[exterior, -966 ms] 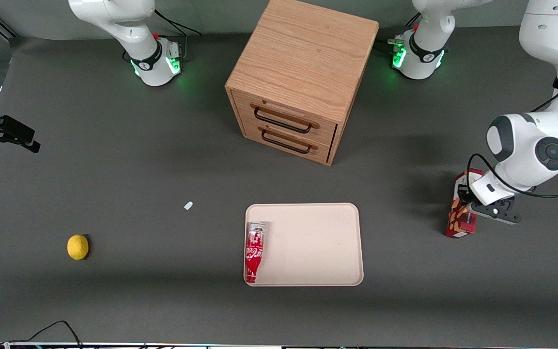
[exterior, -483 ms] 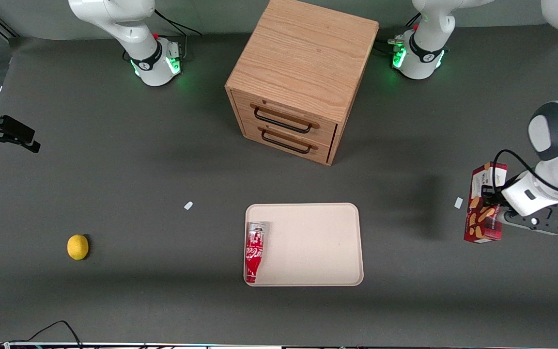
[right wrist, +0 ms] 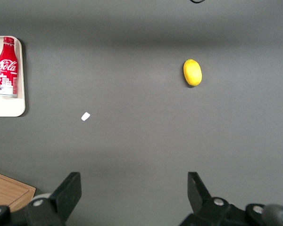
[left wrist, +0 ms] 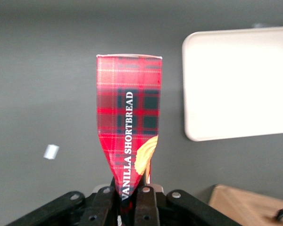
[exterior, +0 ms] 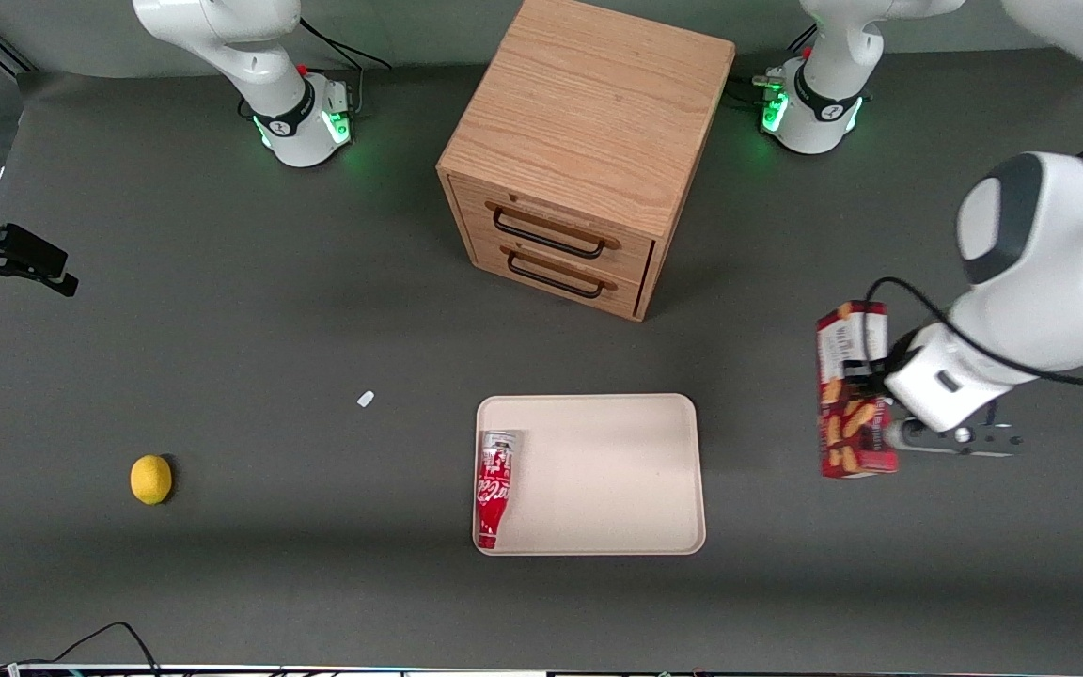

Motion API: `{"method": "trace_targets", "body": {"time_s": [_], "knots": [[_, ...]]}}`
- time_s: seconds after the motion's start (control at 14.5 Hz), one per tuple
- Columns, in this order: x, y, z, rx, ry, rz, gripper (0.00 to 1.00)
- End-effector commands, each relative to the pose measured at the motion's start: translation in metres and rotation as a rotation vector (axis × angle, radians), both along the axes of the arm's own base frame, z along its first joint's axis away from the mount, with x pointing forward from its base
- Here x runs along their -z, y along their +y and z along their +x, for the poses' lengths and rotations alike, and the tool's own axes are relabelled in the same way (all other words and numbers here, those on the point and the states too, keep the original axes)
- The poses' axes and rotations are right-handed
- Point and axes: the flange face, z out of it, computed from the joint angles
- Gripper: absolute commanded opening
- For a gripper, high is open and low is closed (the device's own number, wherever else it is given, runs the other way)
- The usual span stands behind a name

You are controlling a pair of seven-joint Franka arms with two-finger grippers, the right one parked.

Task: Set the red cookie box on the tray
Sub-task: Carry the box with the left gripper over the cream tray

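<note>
The red cookie box [exterior: 850,390], dark-red tartan with cookie pictures, hangs in the air off the table, beside the tray toward the working arm's end. My left gripper [exterior: 872,387] is shut on it. In the left wrist view the fingers [left wrist: 150,203] pinch the box [left wrist: 129,108] around its middle, and the box lies level across them. The beige tray [exterior: 607,470] lies flat nearer the front camera than the cabinet, apart from the box. The tray also shows in the left wrist view [left wrist: 240,80] and the right wrist view [right wrist: 4,106].
A red Coca-Cola bottle [exterior: 494,489] lies in the tray along its edge toward the parked arm. A wooden two-drawer cabinet [exterior: 588,141] stands farther from the front camera. A lemon [exterior: 150,479] and a small white scrap [exterior: 366,399] lie toward the parked arm's end. Another scrap [left wrist: 51,151] lies under the gripper.
The gripper lifted the box off the table, swung it outward toward the working arm's end, then brought it back toward the tray, higher above the table.
</note>
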Motion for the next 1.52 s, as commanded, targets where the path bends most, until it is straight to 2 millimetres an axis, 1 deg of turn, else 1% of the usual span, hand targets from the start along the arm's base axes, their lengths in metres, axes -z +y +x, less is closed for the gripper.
{"method": "trace_targets", "body": {"time_s": [0.0, 0.07, 0.21, 0.28, 0.41, 0.55, 0.62, 0.69, 0.76, 0.83, 0.97, 1.24, 1.45], "knots": [[0.021, -0.061, 0.026, -0.094, 0.015, -0.028, 0.0], [0.036, -0.082, 0.033, -0.108, 0.003, -0.034, 0.0], [0.071, -0.11, 0.04, -0.128, -0.022, -0.021, 0.0], [0.091, -0.119, 0.044, -0.126, -0.041, -0.01, 0.0], [0.128, -0.128, 0.052, -0.112, -0.077, -0.013, 0.0], [0.159, -0.143, 0.051, -0.083, -0.093, 0.012, 0.0], [0.175, -0.143, 0.051, -0.075, -0.082, 0.028, 0.0], [0.182, -0.143, 0.051, -0.077, -0.077, 0.03, 0.0], [0.185, -0.144, 0.052, -0.081, -0.084, 0.026, 0.0], [0.194, -0.147, 0.05, -0.089, -0.077, 0.027, 0.0], [0.204, -0.15, 0.049, -0.088, -0.068, 0.03, 0.0], [0.214, -0.156, 0.046, -0.081, -0.072, 0.028, 0.0], [0.218, -0.158, 0.044, -0.08, -0.076, 0.043, 0.0]]}}
